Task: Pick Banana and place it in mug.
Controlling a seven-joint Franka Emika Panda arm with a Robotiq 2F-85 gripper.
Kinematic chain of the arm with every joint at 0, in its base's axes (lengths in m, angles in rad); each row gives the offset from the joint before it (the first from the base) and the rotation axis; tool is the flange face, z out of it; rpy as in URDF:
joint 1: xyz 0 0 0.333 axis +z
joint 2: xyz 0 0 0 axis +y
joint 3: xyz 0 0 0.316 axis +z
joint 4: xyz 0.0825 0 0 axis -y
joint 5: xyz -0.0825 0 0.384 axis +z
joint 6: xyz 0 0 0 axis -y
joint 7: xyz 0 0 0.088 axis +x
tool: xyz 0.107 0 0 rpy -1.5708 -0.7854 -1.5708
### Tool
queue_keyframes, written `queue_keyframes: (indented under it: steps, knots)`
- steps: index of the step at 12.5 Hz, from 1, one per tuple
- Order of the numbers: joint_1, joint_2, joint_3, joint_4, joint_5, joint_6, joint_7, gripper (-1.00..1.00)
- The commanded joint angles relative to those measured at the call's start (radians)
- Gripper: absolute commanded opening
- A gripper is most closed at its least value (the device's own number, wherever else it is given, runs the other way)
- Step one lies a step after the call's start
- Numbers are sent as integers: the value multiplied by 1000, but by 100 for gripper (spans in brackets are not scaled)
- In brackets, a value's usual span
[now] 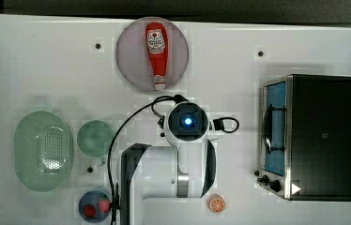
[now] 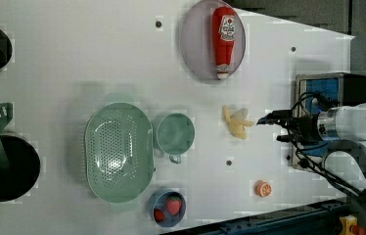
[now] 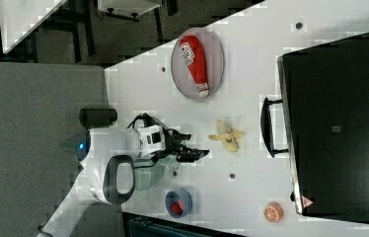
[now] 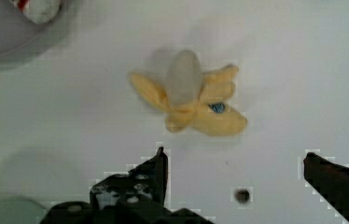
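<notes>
i hold the gripper [image 4: 235,172] spread wide above the banana [image 4: 189,95], free on the counter [image 4: 303,56], to straddle it.

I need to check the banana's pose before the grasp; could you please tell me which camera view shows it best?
The wrist view: the banana lies close and unobstructed, peel flaps splayed, beyond the open gripper. The left view and right view show it small on the table; in the top view the arm covers it.
</notes>
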Motion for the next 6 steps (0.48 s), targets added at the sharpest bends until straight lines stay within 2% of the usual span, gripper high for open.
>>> queue_keyframes:
  steps: [1, 6]
  knots:
    - [0, 96, -13, 0, 6, 101, -75, 100]
    - [0, 262, -26, -9, 2, 292, -75, 100]
